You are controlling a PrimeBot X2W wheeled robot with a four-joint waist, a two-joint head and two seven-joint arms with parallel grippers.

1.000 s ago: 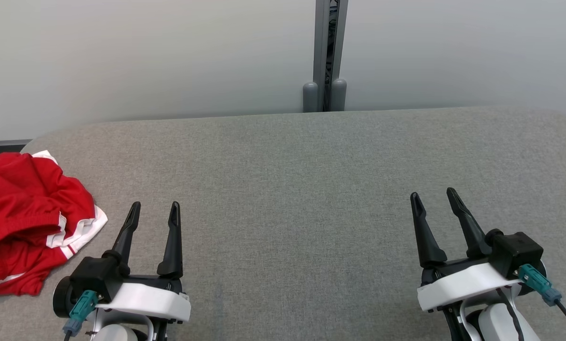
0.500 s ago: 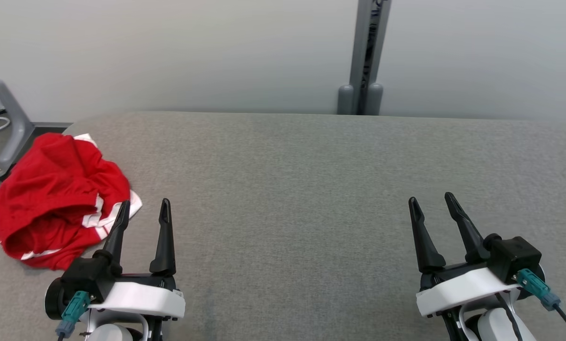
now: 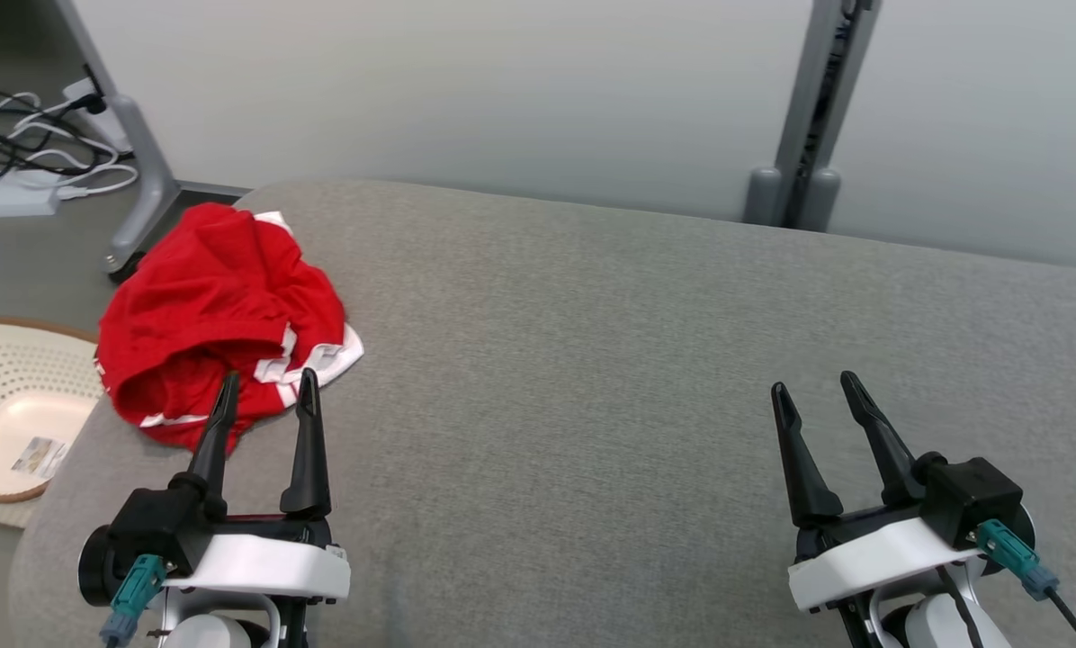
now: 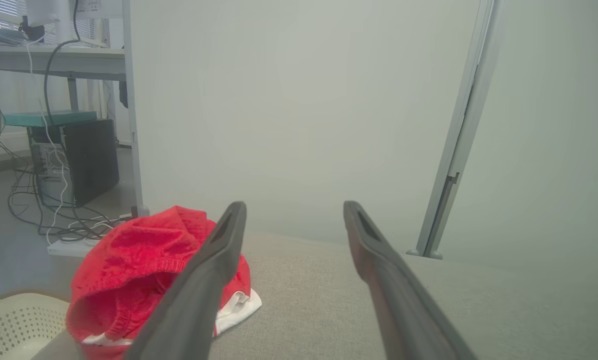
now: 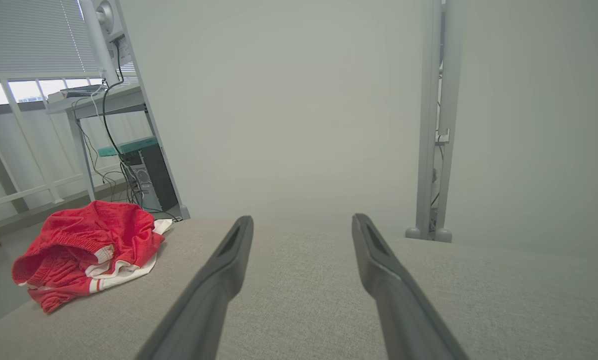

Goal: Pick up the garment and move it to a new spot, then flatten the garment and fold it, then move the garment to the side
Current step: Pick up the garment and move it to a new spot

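Note:
The garment (image 3: 219,315) is a crumpled red piece with white trim, heaped near the far left corner of the grey padded table (image 3: 592,360). It also shows in the left wrist view as the garment (image 4: 144,260) and in the right wrist view as the garment (image 5: 86,250). My left gripper (image 3: 266,396) stands open just in front of the heap, its fingertips over the near edge of the cloth, holding nothing. Far to the right my right gripper (image 3: 812,394) is open above bare table, with nothing between its fingers.
A cream perforated basket (image 3: 7,414) sits on the floor beyond the table's left edge. Cables and a power strip (image 3: 16,180) lie on the floor at the back left beside a grey stand leg (image 3: 142,180). A partition wall with a grey post (image 3: 808,135) stands behind the table.
The head camera has turned left, so the whole scene slid right and the floor and basket came into view. The left gripper's fingertips now overlap the garment's near edge. Both grippers stayed open.

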